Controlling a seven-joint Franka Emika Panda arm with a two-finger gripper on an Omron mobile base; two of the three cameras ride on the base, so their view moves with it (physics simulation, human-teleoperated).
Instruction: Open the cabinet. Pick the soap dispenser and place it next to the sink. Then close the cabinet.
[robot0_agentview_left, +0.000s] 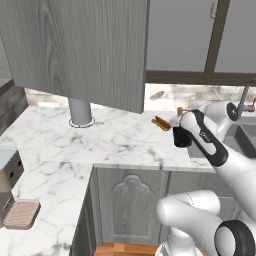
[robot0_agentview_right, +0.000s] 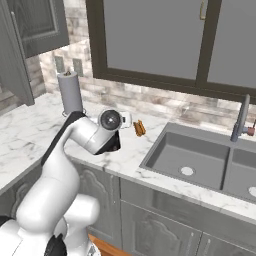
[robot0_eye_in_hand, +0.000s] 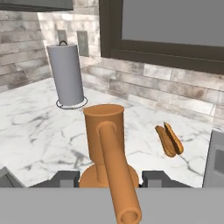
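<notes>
Gripping orange soap dispenser (robot0_eye_in_hand: 105, 144) w/ hand (robot0_eye_in_hand: 107, 179), close-up

Marble bench (robot0_agentview_right: 30, 132) across left and centre. Grey paper-towel roll (robot0_agentview_right: 70, 93) upright at 10 o'clock. White arm (robot0_agentview_right: 75, 150) rising from 7 o'clock. Small brown item (robot0_agentview_right: 139, 128) lying just left of sink (robot0_agentview_right: 200, 160). Faucet (robot0_agentview_right: 241, 120) at 3 o'clock. Cabinet (robot0_agentview_right: 20, 40) door open at 10–11 o'clock.
</notes>
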